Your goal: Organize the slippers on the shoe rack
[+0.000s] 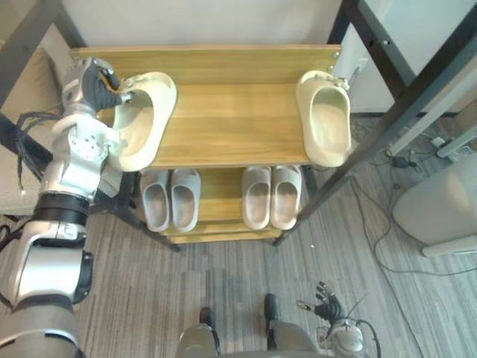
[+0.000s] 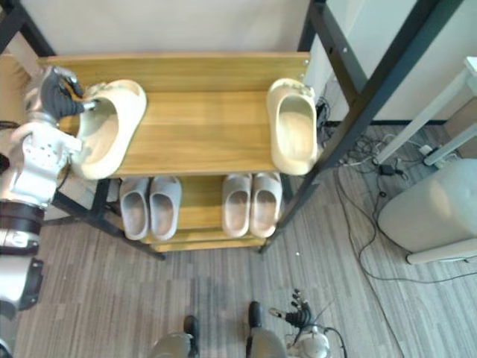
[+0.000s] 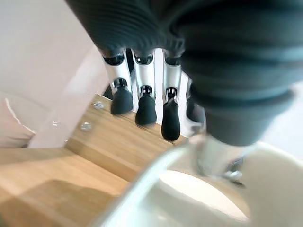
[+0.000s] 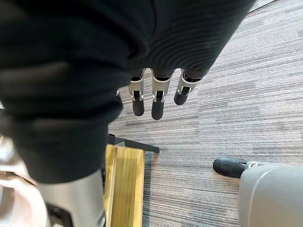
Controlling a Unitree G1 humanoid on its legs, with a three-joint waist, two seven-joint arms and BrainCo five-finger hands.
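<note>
The floor is carrying a grey striped carpet across the whole room. A plain pale wall is standing behind the rack. Black metal posts are slanting down on the right side. A rounded pale grey container is sitting on the carpet at the far right, with cables lying near it. A beige cushion is showing at the far left.

The shoe rack is standing against the wall and is presenting a wooden top shelf above a wooden lower shelf.

Slipper positions:
- The left cream slipper is lying at the left end of the top shelf, heel toward the robot.
- The right cream slipper is lying at the right end of the top shelf, well apart from the first.
- The left grey pair and the right grey pair are sitting side by side on the lower shelf.

The left hand is closing on the far end of the left cream slipper. Its fingers are reaching over the outside of the rim while the thumb is inside the opening.

The right hand is hanging low over the carpet. Its fingers are extending straight and are holding nothing.
</note>
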